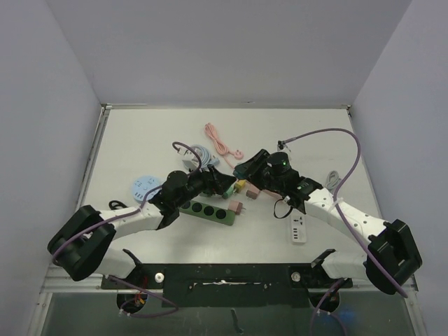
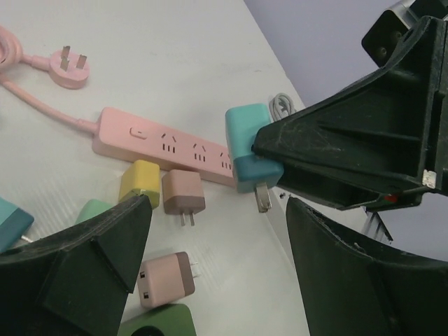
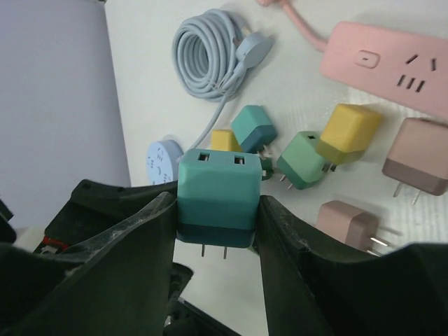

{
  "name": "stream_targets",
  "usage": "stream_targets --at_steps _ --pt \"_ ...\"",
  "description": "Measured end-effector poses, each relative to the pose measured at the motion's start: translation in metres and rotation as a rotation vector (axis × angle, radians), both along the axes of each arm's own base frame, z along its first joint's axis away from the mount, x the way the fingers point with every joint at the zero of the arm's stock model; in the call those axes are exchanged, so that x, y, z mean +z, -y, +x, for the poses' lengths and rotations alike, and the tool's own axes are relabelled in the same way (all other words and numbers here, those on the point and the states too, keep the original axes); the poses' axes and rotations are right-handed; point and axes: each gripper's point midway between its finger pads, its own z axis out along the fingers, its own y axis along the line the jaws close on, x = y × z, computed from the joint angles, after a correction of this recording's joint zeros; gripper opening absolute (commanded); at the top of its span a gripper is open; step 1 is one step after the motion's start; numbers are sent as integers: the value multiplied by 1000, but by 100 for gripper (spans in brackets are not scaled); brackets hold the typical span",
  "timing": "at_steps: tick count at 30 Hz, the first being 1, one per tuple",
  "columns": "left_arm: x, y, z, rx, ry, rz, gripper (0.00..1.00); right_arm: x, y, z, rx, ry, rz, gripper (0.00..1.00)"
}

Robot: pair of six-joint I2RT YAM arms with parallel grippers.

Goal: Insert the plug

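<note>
Plug [image 3: 215, 194]: two-tone teal cube

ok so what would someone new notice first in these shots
Probably the teal plug pinched between the right arm's jaws mid-table, prongs showing. Around it lies a bright scatter: a pink power strip, a yellow plug among other loose ones, and a coiled pale-blue cable. A dark green power strip sits by the left arm, whose jaws stand open.
</note>
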Motion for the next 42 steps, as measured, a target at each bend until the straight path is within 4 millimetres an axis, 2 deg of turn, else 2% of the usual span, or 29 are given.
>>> stream_targets --at_steps 6,14,17,22,23,26,30,36,39,42 --pt "-2 17 6 -19 65 -8 73 14 -15 -8 56 -8 100 42" --pt "17 26 6 -26 162 -45 72 20 -21 -16 95 -33 149 45" --pt "22 26 7 -20 182 -58 61 22 -22 -16 98 -34 165 46" --pt "28 28 5 -24 207 -86 27 24 -23 -16 105 -30 169 54" --pt "28 28 5 -25 210 -90 21 24 -23 -16 106 -29 168 57" --pt "27 29 6 -24 211 -91 14 23 -24 -17 120 -21 155 70" --pt "22 27 7 -26 192 -79 11 21 -19 -16 165 8 119 89" --pt "13 16 10 -62 84 -94 10 26 16 0 272 139 13 94" --pt "25 5 10 -94 28 -156 9 45 24 -8 384 263 -23 91" --pt "54 -4 5 -144 -4 -243 9 75 22 -27 508 403 -28 90"
